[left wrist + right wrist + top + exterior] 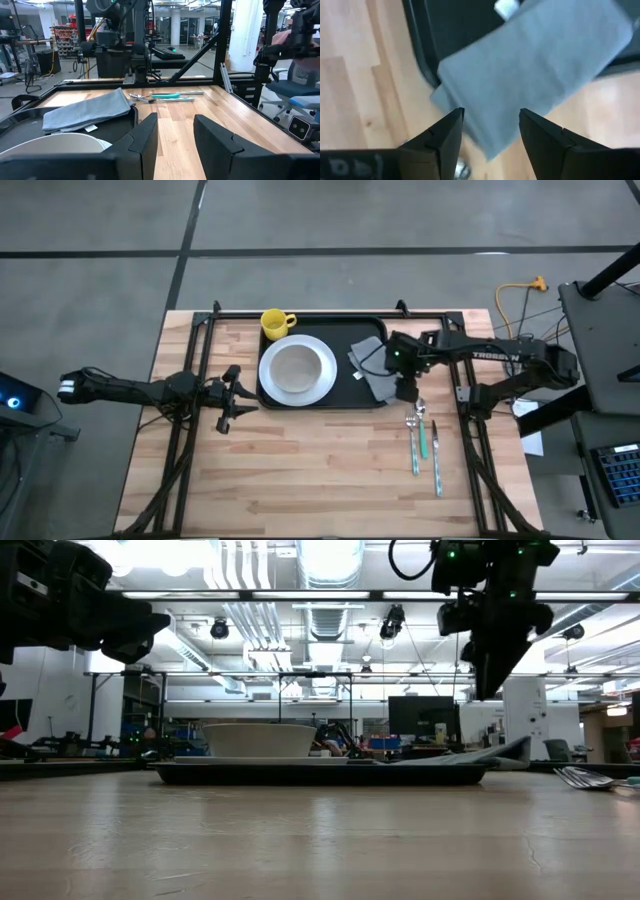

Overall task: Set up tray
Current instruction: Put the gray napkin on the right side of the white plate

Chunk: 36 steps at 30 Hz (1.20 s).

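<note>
The black tray [340,332] lies at the table's far middle. On it stand a white plate [297,370] and, at its far left corner, a yellow mug [276,323]. A grey folded napkin [372,370] lies on the tray's right near corner, and one corner of it [490,140] reaches over the rim onto the wood. My right gripper [491,115] hangs open above that napkin corner, pointing down, well clear of it in the low view [490,675]. My left gripper [175,125] waits open and level, left of the tray [232,398].
Cutlery lies on the bare wood right of the tray's near corner: a fork [414,442], a spoon with a teal handle and a knife [437,458], close under my right gripper. A black frame [300,313] runs along the table's far and side edges. Bare wood fills the near half.
</note>
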Motion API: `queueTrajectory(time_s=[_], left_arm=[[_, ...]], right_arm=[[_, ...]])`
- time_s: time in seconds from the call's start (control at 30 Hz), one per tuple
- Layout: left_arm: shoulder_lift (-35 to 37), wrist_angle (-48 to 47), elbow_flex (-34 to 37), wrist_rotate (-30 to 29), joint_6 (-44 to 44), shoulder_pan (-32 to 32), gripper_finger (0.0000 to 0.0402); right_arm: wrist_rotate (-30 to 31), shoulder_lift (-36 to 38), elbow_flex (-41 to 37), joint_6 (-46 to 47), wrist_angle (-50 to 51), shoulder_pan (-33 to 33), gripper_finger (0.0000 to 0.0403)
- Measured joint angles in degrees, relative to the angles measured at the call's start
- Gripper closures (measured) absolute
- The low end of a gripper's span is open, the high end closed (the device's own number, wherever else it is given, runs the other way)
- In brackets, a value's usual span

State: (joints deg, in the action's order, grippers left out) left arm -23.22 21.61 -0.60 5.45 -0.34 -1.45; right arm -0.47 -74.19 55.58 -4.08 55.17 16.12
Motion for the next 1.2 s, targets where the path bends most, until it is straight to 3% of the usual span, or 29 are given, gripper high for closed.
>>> queueTrajectory(time_s=[0.53, 0.67, 1.2], left_arm=[[0.0, 0.0, 0.0, 0.0, 0.0, 0.0, 0.0294], [0.0, 0.0, 0.0, 0.0, 0.0, 0.0, 0.0294], [0.0, 0.0, 0.0, 0.0, 0.0, 0.0, 0.0294]], right_arm=[[-2.0, -17.3, 2.3, -17.9, -10.8, 5.3, 0.0230], [-5.1, -20.0, 3.9, -19.2, -11.1, 7.7, 0.0235], [-5.4, -29.1, 6.9, -23.2, -14.0, 8.6, 0.0249]])
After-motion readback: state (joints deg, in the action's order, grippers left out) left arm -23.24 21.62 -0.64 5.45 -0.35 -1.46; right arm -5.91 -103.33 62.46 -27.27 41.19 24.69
